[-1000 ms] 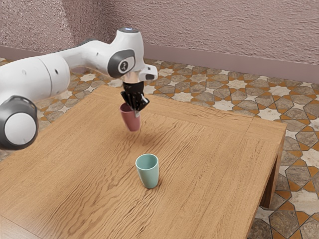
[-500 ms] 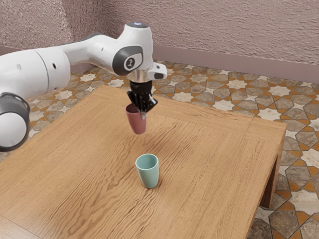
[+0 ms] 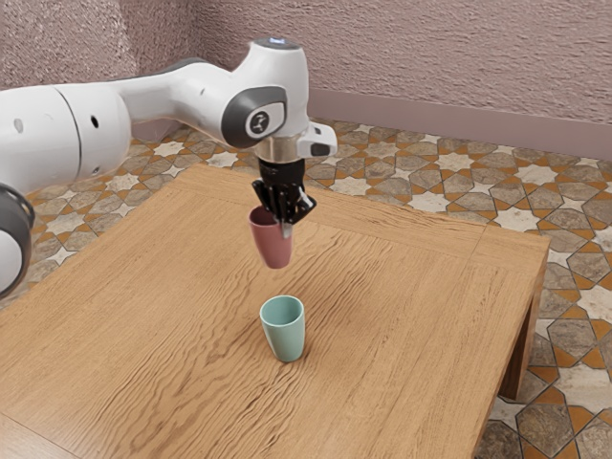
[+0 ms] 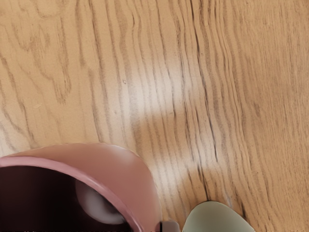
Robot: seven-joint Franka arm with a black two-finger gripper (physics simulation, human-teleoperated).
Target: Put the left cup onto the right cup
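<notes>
**Pink cup (image 3: pixel 273 244) in the air, teal cup (image 3: pixel 283 328) on the table (image 3: pixel 430 316)**

Wood table, white arm (image 3: pixel 143 105) reaching over it from the exterior view's left. The teal cup stands upright, mouth up. Pink cup hangs clear of the wood, slightly tilted, higher than the teal cup and not touching it. The gripper (image 3: pixel 280 218) is clamped narrow on its rim, one finger inside, one outside.

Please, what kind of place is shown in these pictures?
Likely a simulated room of a house: a wooden table, a floor of star-patterned tiles and a rough plaster wall. The pink cup and teal cup fit a home too.
</notes>
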